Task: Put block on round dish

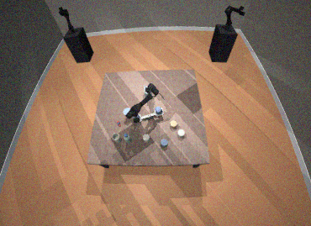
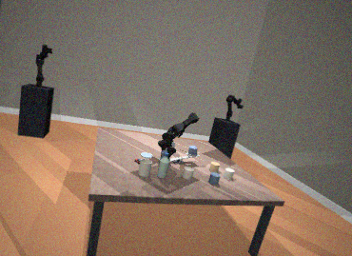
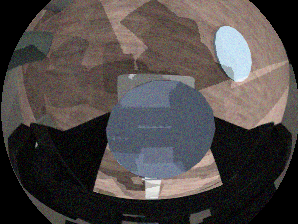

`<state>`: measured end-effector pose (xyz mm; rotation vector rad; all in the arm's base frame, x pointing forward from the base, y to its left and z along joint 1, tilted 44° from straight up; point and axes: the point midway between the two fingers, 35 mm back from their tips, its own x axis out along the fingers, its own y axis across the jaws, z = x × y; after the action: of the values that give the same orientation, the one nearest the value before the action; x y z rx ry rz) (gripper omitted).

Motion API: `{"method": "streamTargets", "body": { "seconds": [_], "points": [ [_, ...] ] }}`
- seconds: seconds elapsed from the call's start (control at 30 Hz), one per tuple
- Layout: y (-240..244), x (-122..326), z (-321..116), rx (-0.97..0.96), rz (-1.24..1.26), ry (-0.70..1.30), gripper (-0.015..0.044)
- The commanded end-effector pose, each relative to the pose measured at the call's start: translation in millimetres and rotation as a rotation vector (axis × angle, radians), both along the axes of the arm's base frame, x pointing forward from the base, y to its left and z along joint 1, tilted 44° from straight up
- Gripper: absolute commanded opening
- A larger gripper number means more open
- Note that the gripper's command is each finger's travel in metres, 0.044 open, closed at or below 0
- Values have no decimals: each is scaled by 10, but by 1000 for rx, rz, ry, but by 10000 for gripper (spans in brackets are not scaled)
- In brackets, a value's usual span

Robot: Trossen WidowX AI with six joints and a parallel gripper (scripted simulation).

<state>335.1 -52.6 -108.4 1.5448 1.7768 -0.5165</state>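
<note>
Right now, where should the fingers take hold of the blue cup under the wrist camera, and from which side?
Grip the blue cup across its round side wall, coming straight down from above. It stands upside down on the balance's end, centred below the open gripper, probably leaving its sides free.

no readable writing anywhere right now: no letters, numbers, brand marks or signs on anything on the table, on the arm, or on the stands at the back. everything is too small and grainy to show print.
</note>
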Motion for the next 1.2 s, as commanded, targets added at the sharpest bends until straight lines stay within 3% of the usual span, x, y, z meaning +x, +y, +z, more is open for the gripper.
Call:
{"method": "streamTargets", "body": {
  "seconds": [0.0, 0.3, 0.7, 1.17],
  "points": [
    [20, -3, -16, 3, -5, 3, 387],
    [20, -3, -16, 3, -5, 3, 308],
    [-56, 20, 50, 1, -5, 2, 0],
    [-183, 50, 165, -1, -6, 2, 0]
  ]
}}
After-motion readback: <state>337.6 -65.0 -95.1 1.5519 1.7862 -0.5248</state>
